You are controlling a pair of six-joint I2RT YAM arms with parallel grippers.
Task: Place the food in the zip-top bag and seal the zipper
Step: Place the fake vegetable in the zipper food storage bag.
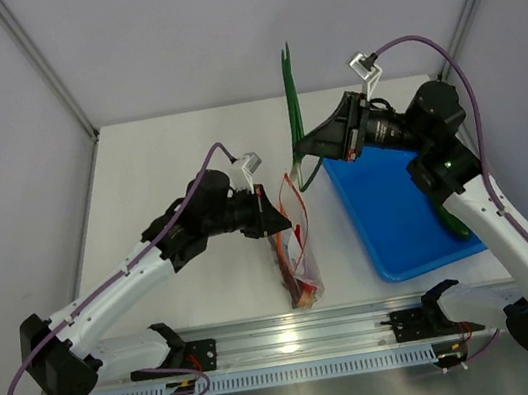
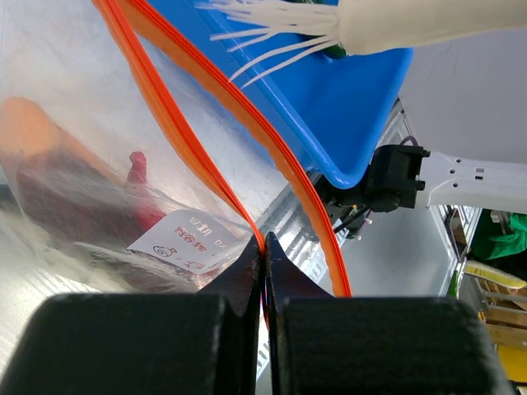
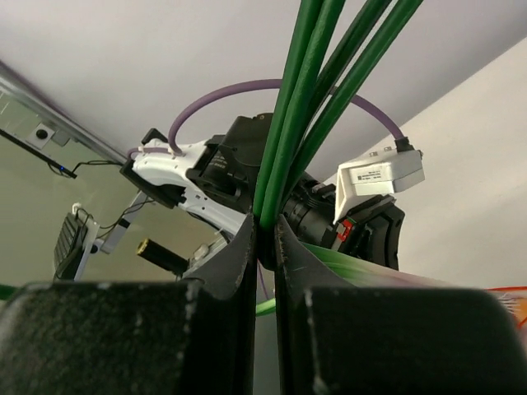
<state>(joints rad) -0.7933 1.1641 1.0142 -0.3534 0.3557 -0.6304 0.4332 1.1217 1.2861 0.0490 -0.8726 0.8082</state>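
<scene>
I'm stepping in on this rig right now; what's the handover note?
Left gripper: shut on the zipper, holding the zip-top bag open at the mouth.
Right gripper: shut on the green onion stalks, root end near the bag's mouth.
Done: red food lies in the bag.
Left: onions in, then the cucumber from the blue tray, then seal.

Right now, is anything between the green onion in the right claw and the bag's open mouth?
Nothing visible. The right claw holds the green onion near the mouth of the zip-top bag, whose zipper the left claw pinches. The blue tray sits aside.
</scene>
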